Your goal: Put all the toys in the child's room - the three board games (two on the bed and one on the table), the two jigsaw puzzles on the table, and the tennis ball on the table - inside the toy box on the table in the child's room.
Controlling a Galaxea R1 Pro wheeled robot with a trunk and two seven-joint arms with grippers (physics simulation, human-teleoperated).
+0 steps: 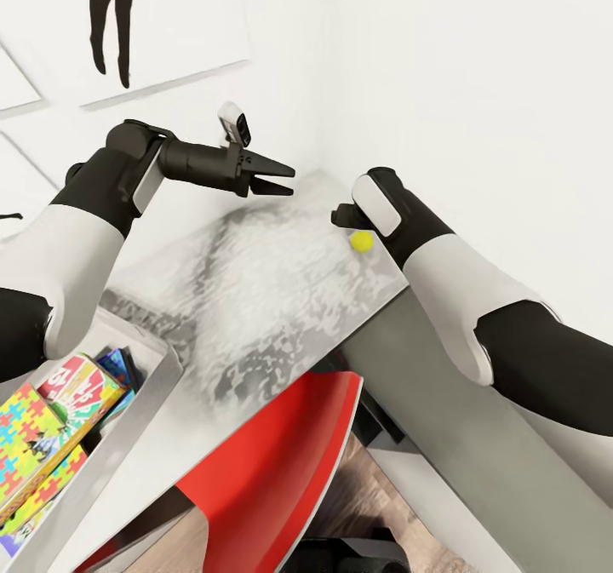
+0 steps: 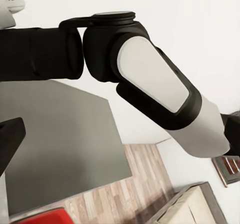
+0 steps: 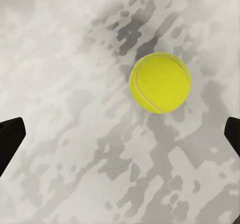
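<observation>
The tennis ball (image 1: 362, 241) rests on the table (image 1: 255, 300) near its far right corner, close to the wall. The right gripper (image 3: 120, 134) hangs directly above it, jaws spread wide, the ball lying just off-centre between the fingertips. The left gripper (image 1: 285, 177), wide open and empty, hovers farther away; the right arm is nearer. The toy box (image 1: 128, 437) sits at the table's left end.

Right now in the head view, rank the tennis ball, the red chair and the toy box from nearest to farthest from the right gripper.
1. Tennis ball: on the table, right beside the right gripper.
2. Red chair: below the table's near edge.
3. Toy box: far left, puzzles and games inside.
</observation>
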